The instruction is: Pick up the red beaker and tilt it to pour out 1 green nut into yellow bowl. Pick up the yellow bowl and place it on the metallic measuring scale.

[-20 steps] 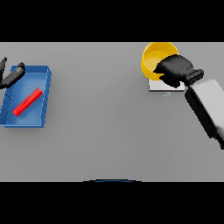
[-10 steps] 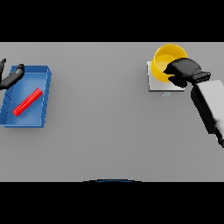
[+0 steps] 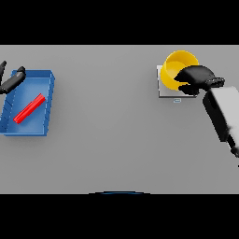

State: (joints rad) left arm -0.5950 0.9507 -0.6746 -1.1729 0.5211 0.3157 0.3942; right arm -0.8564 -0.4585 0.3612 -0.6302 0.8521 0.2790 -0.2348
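The round yellow bowl (image 3: 176, 69) covers most of the flat metallic measuring scale (image 3: 166, 94); the dark right hand (image 3: 198, 78) hides the bowl's right rim. The dark left hand (image 3: 10, 80) is cut off by the left edge. The scale's small front marking is unreadable.

No readable text, labels, brands or numbers anywhere. The flat metallic measuring scale (image 3: 162, 88) has a small pale display patch on its front edge, too small to read. The round yellow bowl (image 3: 176, 67), the blue rectangular tray (image 3: 46, 93) and the long red beaker (image 3: 29, 108) are all plain, unmarked.
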